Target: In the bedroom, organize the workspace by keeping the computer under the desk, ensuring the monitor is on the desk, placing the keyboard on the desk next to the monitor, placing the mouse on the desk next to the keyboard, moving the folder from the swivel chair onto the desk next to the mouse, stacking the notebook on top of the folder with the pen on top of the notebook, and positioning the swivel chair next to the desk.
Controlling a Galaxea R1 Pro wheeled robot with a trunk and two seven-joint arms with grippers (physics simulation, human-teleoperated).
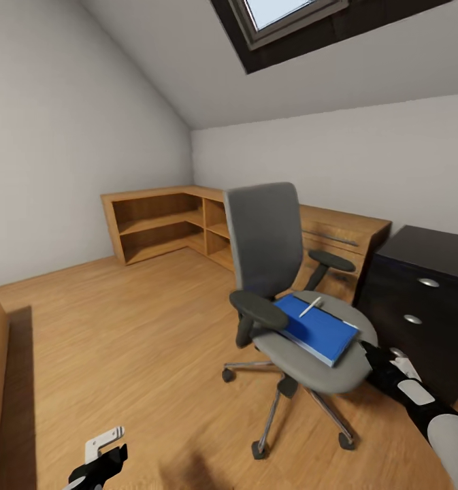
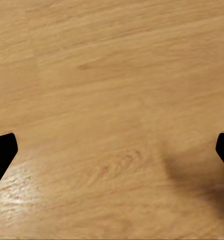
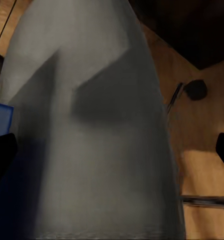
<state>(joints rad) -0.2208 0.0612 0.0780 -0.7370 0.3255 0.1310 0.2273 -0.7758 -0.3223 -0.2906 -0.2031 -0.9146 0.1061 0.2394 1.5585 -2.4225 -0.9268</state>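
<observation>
Head view shows the grey padded swivel chair with black armrests (image 1: pixel 283 272) standing on the wooden plank floor (image 1: pixel 120 340), just beside a glossy black drawer unit (image 1: pixel 419 299). A flat bright blue folder (image 1: pixel 317 330) lies on the seat, with a slim silver pen (image 1: pixel 310 306) resting on top of it. The right gripper (image 1: pixel 382 361) sits at the seat's edge near the folder; in the right wrist view its fingers (image 3: pixel 2 155) are spread wide over the grey cushion. The left gripper (image 1: pixel 103 452) hangs low over the floor, fingers (image 2: pixel 2 152) parted and holding nothing. Low light wooden shelving (image 1: pixel 167 221) lines the far corner.
</observation>
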